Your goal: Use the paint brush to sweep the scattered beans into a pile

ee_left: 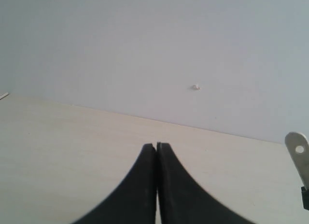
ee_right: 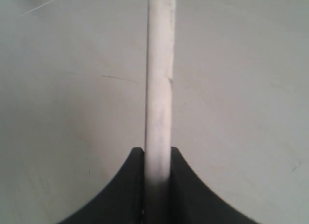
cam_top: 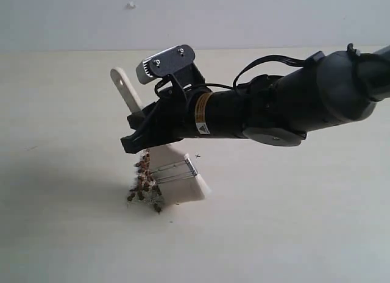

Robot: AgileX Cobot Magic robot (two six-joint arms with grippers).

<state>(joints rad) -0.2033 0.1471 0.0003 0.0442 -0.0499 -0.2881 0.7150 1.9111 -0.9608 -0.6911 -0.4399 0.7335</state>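
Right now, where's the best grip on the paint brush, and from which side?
Mid-handle, above the ferrule, as the right pincer has it. The paint brush leans bristles-down on the table, handle rising clear, so come from the side away from the beans.

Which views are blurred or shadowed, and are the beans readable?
Exterior view: even light, faint shadow on the table left of the beans, which read clearly beside the paint brush. Right wrist view: brush handle in the right gripper is close and blurred; no beans shown. Left wrist view: left gripper soft-edged, no glare.
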